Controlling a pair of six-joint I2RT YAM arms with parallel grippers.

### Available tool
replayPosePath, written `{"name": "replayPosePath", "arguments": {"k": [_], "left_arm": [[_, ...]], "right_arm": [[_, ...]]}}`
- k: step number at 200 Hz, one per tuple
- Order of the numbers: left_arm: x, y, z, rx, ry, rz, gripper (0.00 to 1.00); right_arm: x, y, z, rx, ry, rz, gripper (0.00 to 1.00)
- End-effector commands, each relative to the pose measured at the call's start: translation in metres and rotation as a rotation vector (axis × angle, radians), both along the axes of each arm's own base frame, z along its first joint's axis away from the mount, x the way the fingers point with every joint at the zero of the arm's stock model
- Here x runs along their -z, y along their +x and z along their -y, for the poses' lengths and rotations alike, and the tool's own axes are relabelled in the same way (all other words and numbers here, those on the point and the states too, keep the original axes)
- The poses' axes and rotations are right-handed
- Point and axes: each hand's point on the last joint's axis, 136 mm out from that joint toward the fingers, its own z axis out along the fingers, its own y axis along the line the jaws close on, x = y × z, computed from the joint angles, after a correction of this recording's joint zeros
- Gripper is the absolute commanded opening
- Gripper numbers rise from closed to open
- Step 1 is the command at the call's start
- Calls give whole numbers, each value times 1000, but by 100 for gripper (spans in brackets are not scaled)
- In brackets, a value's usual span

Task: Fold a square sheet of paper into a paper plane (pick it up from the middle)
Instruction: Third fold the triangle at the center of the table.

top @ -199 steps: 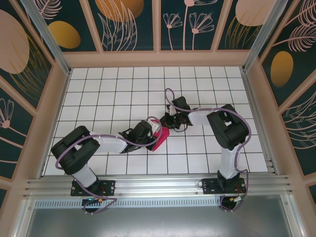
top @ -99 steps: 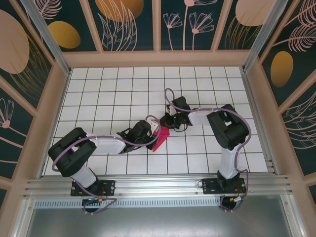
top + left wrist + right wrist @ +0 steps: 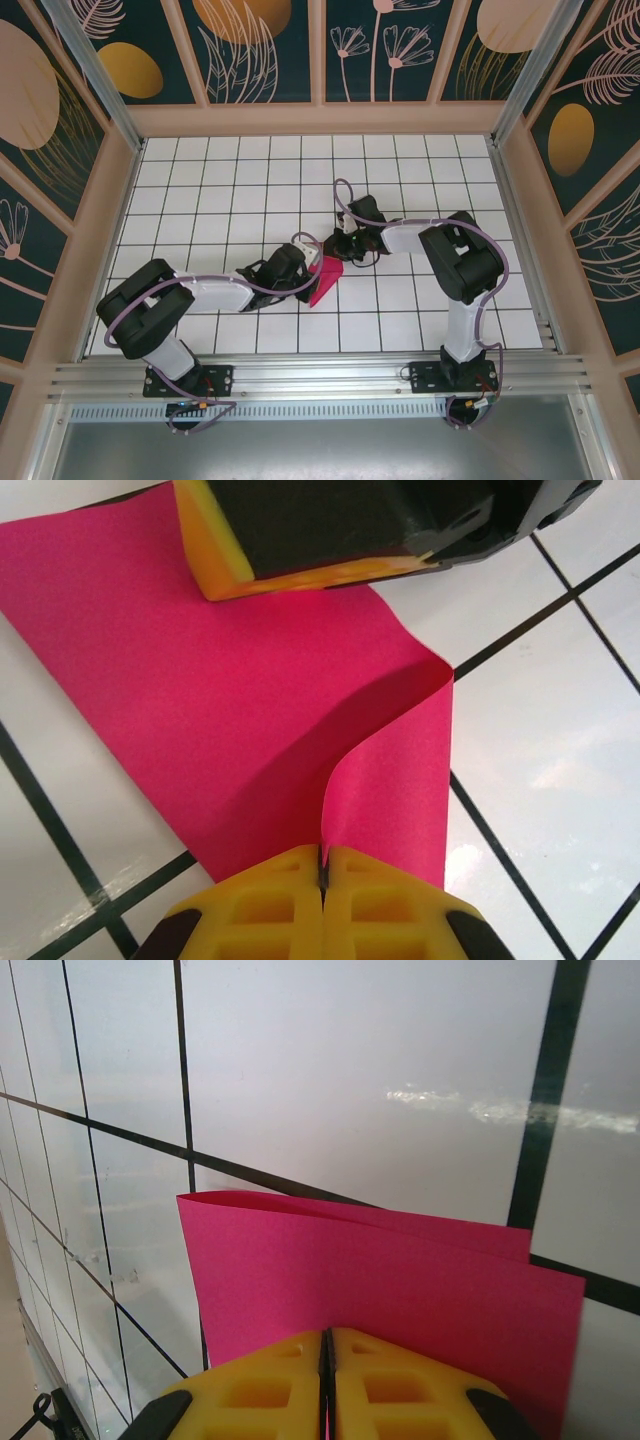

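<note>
From above, the square sheet of paper [image 3: 325,279] lay folded near the middle of the table [image 3: 200,180]. Left wrist: the left gripper [image 3: 322,865] pinched one edge. Right wrist: the right gripper [image 3: 328,1345] clamped the doubled edge (an early fold, probably); next, the edges needed aligning before creasing.

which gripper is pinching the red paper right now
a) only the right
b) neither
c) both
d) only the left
C: the left gripper and the right gripper each have their yellow fingers shut on an edge of the sheet of paper.
</note>
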Motion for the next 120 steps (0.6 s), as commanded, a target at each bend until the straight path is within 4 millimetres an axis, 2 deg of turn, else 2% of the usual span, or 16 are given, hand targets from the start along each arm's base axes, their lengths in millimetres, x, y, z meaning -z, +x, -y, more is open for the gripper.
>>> {"name": "replayPosePath", "arguments": {"k": [1,40,120], "left_arm": [[-2,3,-5,-44,-15,2,0],[2,-2,-2,-35,-50,-20,0],[12,-4,0,11,-14,-30,0]], "right_arm": [[16,-17,3,-18,-50,-56,13],[16,-15,2,-20,-48,-56,13],[12,-13,-1,-19,-38,-48,13]]}}
